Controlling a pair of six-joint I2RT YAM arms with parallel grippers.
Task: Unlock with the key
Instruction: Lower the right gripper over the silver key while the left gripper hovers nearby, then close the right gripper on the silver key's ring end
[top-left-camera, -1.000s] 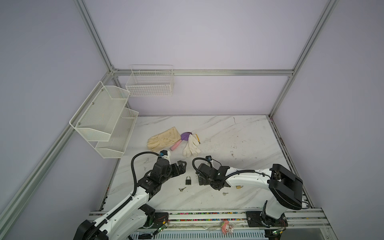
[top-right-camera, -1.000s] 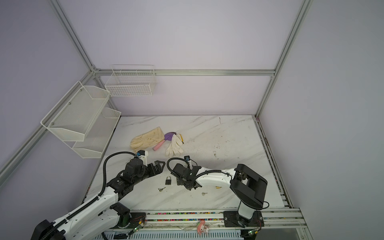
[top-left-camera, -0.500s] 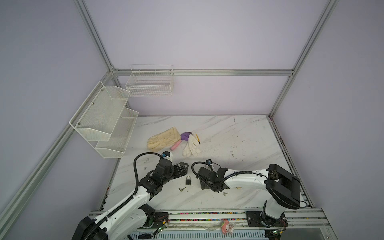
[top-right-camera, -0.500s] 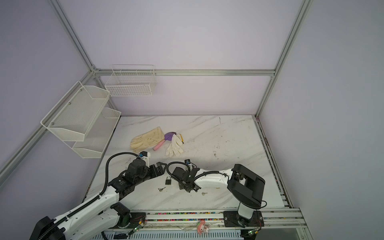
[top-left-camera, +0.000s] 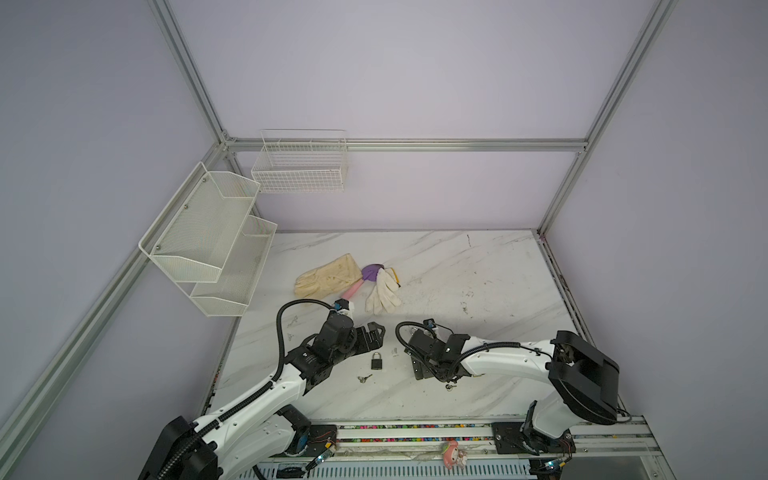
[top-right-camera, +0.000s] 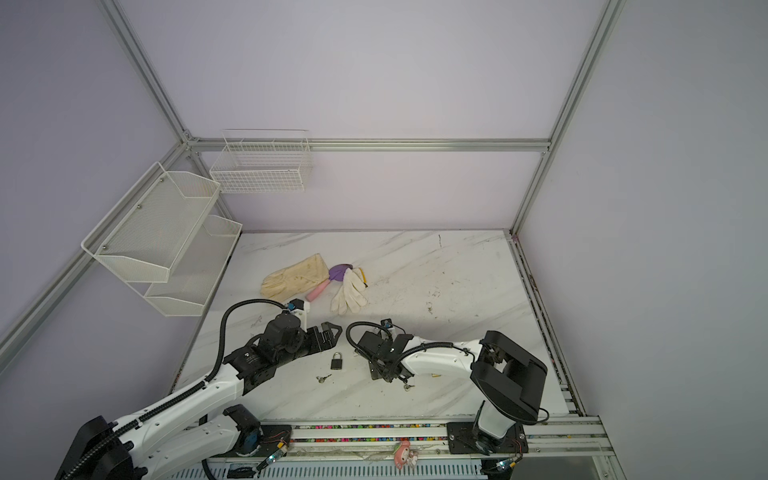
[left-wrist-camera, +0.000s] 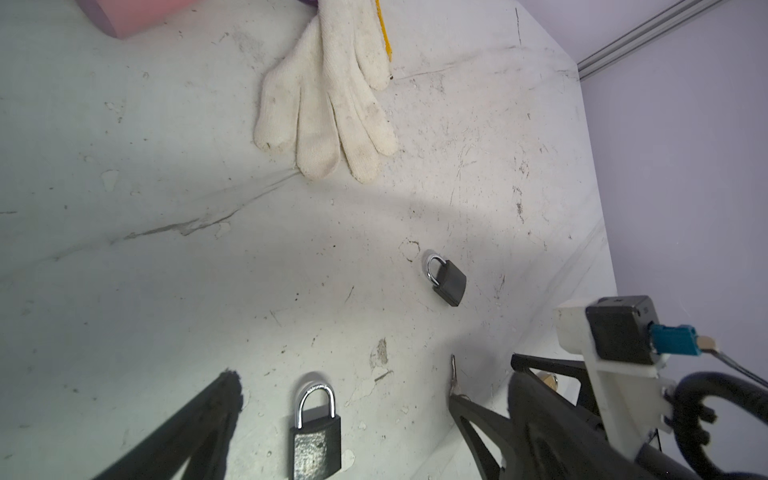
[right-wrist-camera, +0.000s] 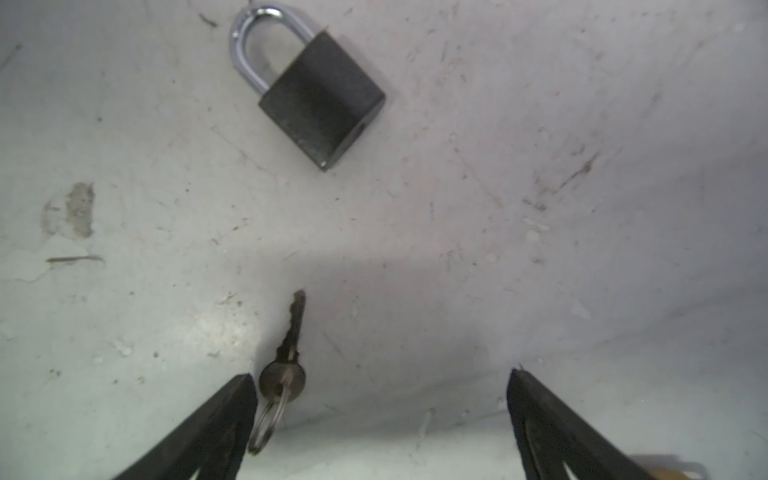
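A black padlock (top-left-camera: 377, 360) (top-right-camera: 337, 360) lies flat on the marble table, shackle away from me. In the left wrist view this padlock (left-wrist-camera: 316, 432) shows between the wide fingers of my open left gripper (left-wrist-camera: 374, 382) (top-left-camera: 376, 334), untouched. A second black padlock (right-wrist-camera: 311, 91) (left-wrist-camera: 446, 279) lies farther off. A small key (right-wrist-camera: 286, 353) (left-wrist-camera: 454, 374) on a ring points at it, its head right beside one fingertip (right-wrist-camera: 245, 380) of my open right gripper (right-wrist-camera: 379, 376) (top-left-camera: 412, 365). Another key (top-left-camera: 365, 377) lies just in front of the first padlock.
A brass padlock (top-left-camera: 450, 387) lies under the right forearm. A cream glove (top-left-camera: 328, 276), a white knit glove (top-left-camera: 384, 291) and a purple-and-pink object (top-left-camera: 365, 276) lie mid-table. White mesh shelves (top-left-camera: 216, 237) and a wire basket (top-left-camera: 299, 166) hang on the walls.
The left gripper has crept a little to the right, above the padlock. The right forearm has sunk lower over the table. Both grippers stay open and hold nothing.
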